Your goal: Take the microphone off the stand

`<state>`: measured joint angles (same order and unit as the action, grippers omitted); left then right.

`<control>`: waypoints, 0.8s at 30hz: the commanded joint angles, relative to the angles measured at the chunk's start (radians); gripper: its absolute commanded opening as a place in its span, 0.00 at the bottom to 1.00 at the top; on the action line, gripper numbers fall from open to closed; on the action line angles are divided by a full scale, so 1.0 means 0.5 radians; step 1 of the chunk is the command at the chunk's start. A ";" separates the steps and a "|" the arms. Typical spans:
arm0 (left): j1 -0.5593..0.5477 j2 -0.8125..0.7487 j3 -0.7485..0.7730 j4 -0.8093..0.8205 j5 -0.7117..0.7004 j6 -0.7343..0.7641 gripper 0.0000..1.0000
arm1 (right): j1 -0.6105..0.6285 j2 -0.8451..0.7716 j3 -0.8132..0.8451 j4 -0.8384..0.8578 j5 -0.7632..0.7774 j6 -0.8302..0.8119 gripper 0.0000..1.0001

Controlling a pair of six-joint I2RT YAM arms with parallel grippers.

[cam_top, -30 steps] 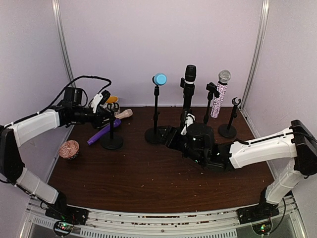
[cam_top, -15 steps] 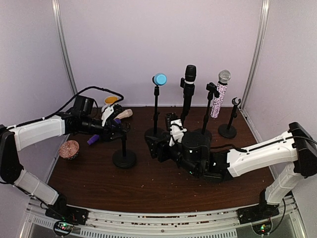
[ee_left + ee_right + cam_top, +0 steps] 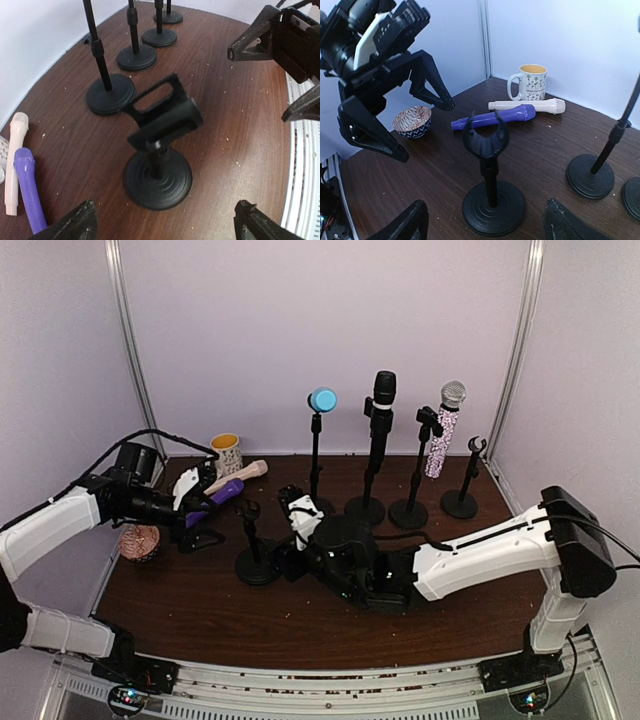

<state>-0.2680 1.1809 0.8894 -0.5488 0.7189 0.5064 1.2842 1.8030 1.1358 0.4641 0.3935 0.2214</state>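
The purple microphone (image 3: 222, 494) lies flat on the table beside a cream microphone (image 3: 240, 472), free of any stand. In the left wrist view the purple microphone (image 3: 29, 187) lies far left, outside the jaws. The short black stand (image 3: 256, 562) is upright with its clip (image 3: 485, 139) empty. My left gripper (image 3: 204, 512) is open and holds nothing; it looks down on the stand (image 3: 157, 179). My right gripper (image 3: 490, 226) is open, well above the table, facing the stand.
A flowered mug (image 3: 227, 453) stands behind the lying microphones and a patterned bowl (image 3: 140, 541) at the left edge. At the back stand a blue-headed mic (image 3: 322, 400), a black mic (image 3: 384, 390), a sparkly mic (image 3: 445, 435) and a small empty stand (image 3: 463, 495).
My left gripper opened and let go of the short black stand, and drew back left. My right arm swung left to the emptied stand, which shifted nearer.
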 commanded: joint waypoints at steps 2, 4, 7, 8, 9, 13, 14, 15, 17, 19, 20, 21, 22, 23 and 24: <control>0.189 -0.104 0.203 -0.462 -0.075 0.111 0.98 | -0.054 0.270 0.317 -0.224 -0.217 -0.206 0.80; 0.234 -0.135 0.273 -0.525 -0.118 0.083 0.98 | -0.086 0.361 0.418 -0.240 -0.287 -0.247 0.80; 0.253 -0.155 0.360 -0.625 -0.163 0.065 0.98 | -0.114 0.482 0.572 -0.269 -0.316 -0.334 0.79; 0.258 -0.153 0.383 -0.658 -0.164 0.062 0.98 | -0.121 0.525 0.637 -0.298 -0.304 -0.351 0.78; 0.260 -0.149 0.402 -0.691 -0.170 0.053 0.98 | -0.130 0.573 0.720 -0.330 -0.286 -0.367 0.76; 0.276 -0.159 0.450 -0.747 -0.136 -0.004 0.98 | -0.150 0.744 0.944 -0.430 -0.149 -0.422 0.69; 0.285 -0.167 0.458 -0.751 -0.128 -0.015 0.98 | -0.155 0.781 0.992 -0.453 -0.122 -0.431 0.67; 0.287 -0.176 0.466 -0.759 -0.116 -0.018 0.98 | -0.159 0.817 1.045 -0.476 -0.098 -0.440 0.65; 0.293 -0.182 0.492 -0.791 -0.104 -0.011 0.98 | -0.159 0.884 1.131 -0.510 -0.034 -0.467 0.61; 0.297 -0.175 0.530 -0.825 -0.098 -0.003 0.97 | -0.159 0.935 1.191 -0.538 0.042 -0.486 0.56; 0.297 -0.171 0.550 -0.840 -0.090 -0.002 0.96 | -0.161 0.949 1.200 -0.530 0.070 -0.491 0.53; 0.297 -0.170 0.567 -0.849 -0.085 -0.001 0.96 | -0.160 0.955 1.195 -0.516 0.087 -0.490 0.52; 0.300 -0.169 0.575 -0.850 -0.079 -0.003 0.95 | -0.163 0.955 1.184 -0.499 0.089 -0.489 0.49; 0.300 -0.171 0.582 -0.851 -0.071 -0.006 0.95 | -0.162 0.949 1.167 -0.480 0.090 -0.489 0.47; 0.300 -0.172 0.586 -0.851 -0.062 -0.006 0.94 | -0.162 0.936 1.145 -0.467 0.097 -0.486 0.43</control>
<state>-0.1295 1.1049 1.1427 -0.9592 0.6548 0.5133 1.2041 2.2726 1.7084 0.2245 0.3862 -0.0048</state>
